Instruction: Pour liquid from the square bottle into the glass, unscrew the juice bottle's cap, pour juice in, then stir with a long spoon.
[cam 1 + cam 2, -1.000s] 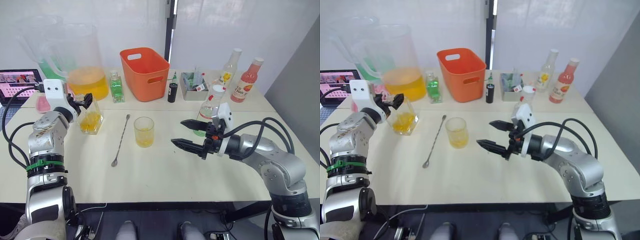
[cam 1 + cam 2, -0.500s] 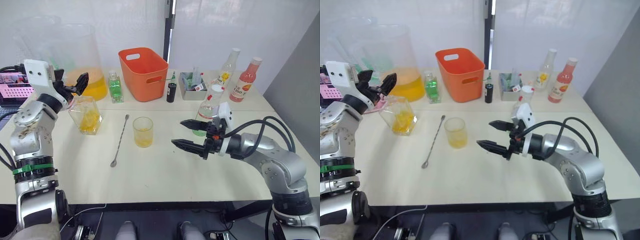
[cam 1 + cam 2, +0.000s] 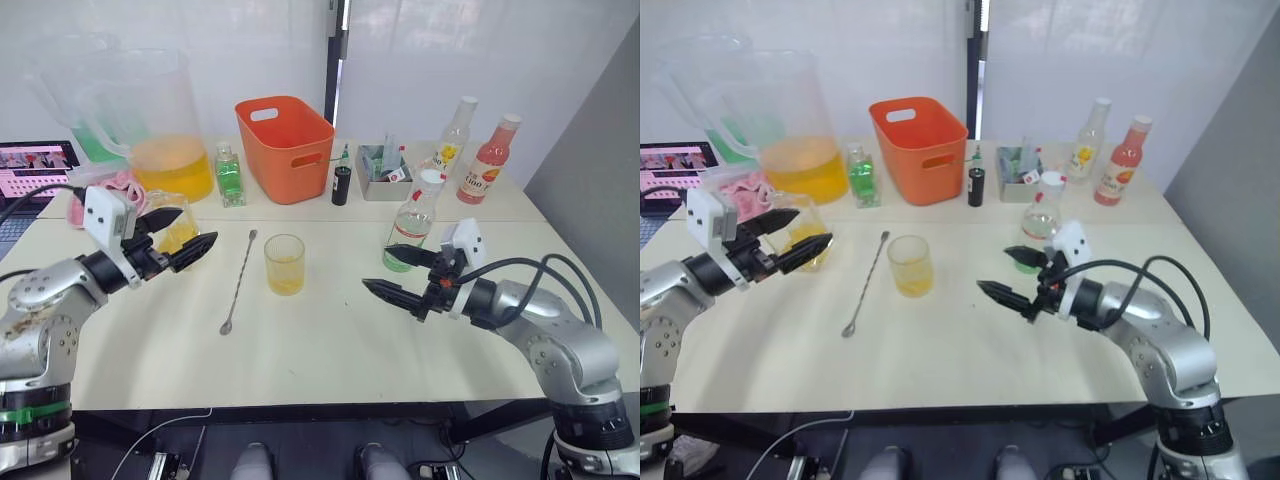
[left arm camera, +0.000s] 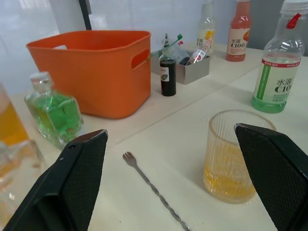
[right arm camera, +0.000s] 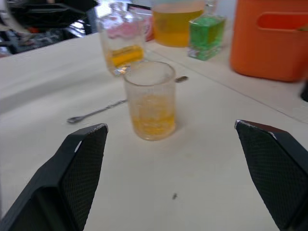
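- Already the glass point(image 3: 285, 264) sits at the centre of the head view with yellow-orange liquid point(image 3: 285, 276) in its lower part, so I judge the first pour done.
- The square bottle point(image 3: 172, 226) stands at centre left, partly behind my left gripper point(image 3: 178, 236), which hangs empty with its fingers spread, not touching the bottle.
- The juice bottle point(image 3: 413, 222) stands right of centre, its cap point(image 3: 432, 178) on; uncapping is the step in hand.
- My right gripper point(image 3: 407, 275) hovers wide open just in front of that bottle, holding nothing.
- Next I judge one gripper must steady the bottle's body while the other closes on the cap and twists.
- The long spoon point(image 3: 239, 281) lies left of the glass, untouched.
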Available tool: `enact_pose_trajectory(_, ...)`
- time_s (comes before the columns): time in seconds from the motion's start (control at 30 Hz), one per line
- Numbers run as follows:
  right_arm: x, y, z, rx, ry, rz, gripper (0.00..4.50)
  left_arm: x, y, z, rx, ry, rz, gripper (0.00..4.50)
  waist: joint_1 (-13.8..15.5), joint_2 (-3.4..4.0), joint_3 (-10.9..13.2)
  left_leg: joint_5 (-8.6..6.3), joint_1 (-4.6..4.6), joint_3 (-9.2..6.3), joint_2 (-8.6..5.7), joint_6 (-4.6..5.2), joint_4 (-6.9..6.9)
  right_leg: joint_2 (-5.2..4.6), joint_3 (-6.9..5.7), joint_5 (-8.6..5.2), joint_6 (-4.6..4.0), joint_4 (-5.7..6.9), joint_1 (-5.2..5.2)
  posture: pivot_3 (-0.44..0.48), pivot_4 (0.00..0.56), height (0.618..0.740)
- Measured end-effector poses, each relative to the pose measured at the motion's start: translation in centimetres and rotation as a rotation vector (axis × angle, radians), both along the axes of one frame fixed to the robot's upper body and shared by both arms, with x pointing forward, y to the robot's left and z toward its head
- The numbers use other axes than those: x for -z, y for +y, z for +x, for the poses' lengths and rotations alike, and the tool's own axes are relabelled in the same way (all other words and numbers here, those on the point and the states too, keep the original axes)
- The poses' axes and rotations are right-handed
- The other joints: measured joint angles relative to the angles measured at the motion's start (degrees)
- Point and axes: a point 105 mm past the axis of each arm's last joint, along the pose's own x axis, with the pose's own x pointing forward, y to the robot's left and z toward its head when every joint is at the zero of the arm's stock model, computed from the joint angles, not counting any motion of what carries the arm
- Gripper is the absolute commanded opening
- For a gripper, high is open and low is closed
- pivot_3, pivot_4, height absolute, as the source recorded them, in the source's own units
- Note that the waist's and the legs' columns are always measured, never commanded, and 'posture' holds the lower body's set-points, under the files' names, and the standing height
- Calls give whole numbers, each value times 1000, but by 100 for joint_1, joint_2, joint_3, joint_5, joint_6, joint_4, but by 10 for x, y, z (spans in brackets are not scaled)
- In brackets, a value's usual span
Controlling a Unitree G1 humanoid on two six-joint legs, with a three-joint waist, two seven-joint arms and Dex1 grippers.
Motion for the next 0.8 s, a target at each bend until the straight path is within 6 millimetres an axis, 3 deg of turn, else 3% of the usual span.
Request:
enact_pose_trajectory(0.17,20,-26,1,122,17,-3,4500,27,18,-7,24,92,12,4464,16,1,0,0,8,1,0,0,-5,-1,0,-20,-9,-2,3,0,150,703)
enact_pose_trajectory(0.3,30,-52,-2,218,12,1,4500,38,19,-12,76,99,37,4464,40,1,0,0,8,2,0,0,-6,-3,0,-23,-13,-4,6,0,150,703)
enact_pose_trajectory(0.53,52,-106,-32,384,32,-27,4500,55,20,-30,251,150,36,4464,48,2,-1,0,21,3,0,0,-11,-3,0,-50,-18,-1,12,0,150,703)
enact_pose_trajectory(0.8,60,-145,-72,564,26,-7,4500,64,12,-20,328,142,7,4464,80,8,-5,-8,87,4,0,-10,-24,-6,0,-68,-19,-18,86,0,150,703)
